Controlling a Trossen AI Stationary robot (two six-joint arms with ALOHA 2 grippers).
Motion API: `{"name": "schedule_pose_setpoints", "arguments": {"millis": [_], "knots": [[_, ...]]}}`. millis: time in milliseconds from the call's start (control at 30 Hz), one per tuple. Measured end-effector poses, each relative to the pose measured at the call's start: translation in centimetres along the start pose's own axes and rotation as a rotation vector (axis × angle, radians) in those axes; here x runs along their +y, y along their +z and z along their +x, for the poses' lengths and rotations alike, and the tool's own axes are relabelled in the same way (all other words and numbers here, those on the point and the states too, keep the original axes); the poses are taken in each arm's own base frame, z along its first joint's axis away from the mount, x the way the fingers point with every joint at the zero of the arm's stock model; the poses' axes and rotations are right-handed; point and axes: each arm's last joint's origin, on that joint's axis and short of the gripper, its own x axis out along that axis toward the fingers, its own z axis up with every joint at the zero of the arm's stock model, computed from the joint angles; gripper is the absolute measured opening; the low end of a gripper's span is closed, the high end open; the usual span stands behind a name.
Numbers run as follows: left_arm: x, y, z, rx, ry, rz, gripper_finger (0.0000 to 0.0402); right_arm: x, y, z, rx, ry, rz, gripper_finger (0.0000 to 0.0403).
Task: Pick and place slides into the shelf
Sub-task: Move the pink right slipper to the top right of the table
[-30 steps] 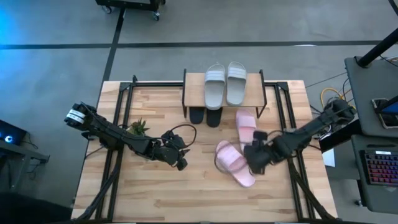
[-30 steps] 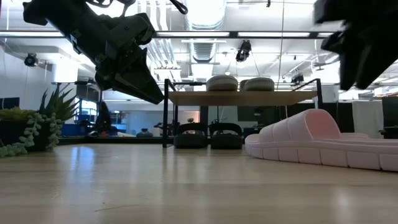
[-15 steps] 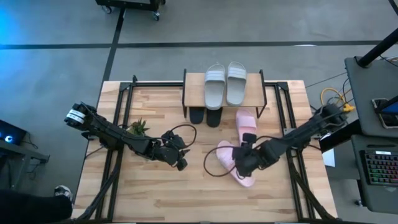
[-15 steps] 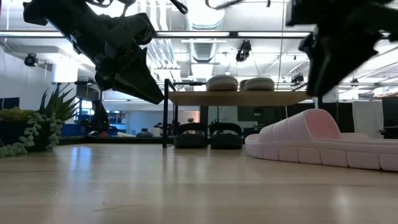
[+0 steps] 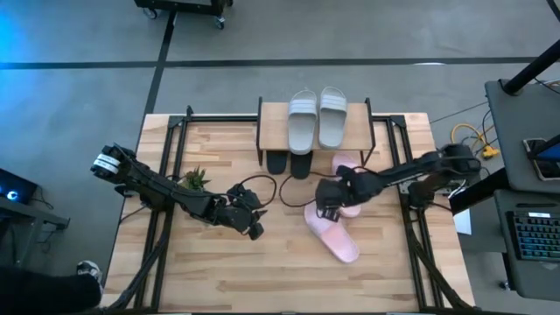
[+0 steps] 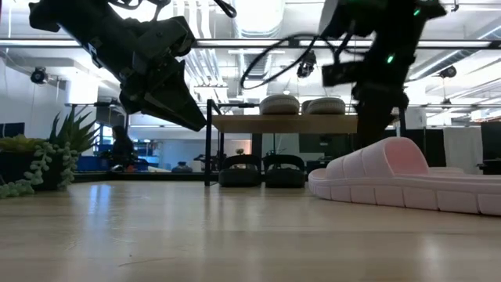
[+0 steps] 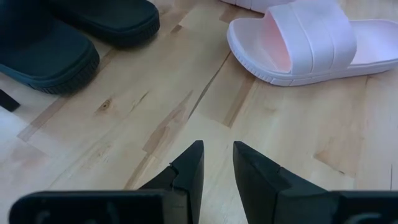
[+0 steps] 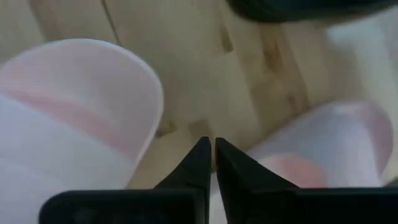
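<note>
The shelf (image 5: 273, 129) stands at the table's far middle, with two grey slides (image 5: 317, 115) on its top board and two black slides (image 5: 289, 163) on the table under it. Two pink slides lie on the table near it, soles down: one (image 5: 332, 234) nearer the front, the other (image 5: 346, 164) partly under my right arm. My right gripper (image 5: 325, 203) hovers shut over the bare wood between them (image 8: 209, 145), holding nothing. My left gripper (image 5: 255, 229) hangs left of the pink slides, a narrow gap between its fingers (image 7: 217, 155), nothing in it.
A small potted plant (image 5: 194, 179) stands at the left beside my left arm. Black frame rails (image 5: 179, 131) run along the table's left and right sides. Bare wood lies along the front edge (image 5: 262, 280).
My right gripper has moved from the right side of the nearer pink slide, across it, toward the table's left and far edge. It now hangs between the two pink slides, closer to the shelf. Both pink slides lie where they were.
</note>
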Motion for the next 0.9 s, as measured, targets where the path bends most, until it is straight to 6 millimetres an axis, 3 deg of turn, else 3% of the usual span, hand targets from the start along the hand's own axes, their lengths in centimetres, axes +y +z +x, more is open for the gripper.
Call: {"name": "schedule_pose_setpoints", "arguments": {"millis": [367, 900], "knots": [[0.0, 0.0, 0.0, 0.000, 0.000, 0.000, 0.0072, -0.8, 0.6, 4.7, 0.115, -0.077, -0.025, 0.0013], [0.0, 0.0, 0.0, 0.000, 0.001, 0.001, 0.0072, -3.0, -0.4, 4.8, 0.218, -0.240, 0.019, 0.0013]]}}
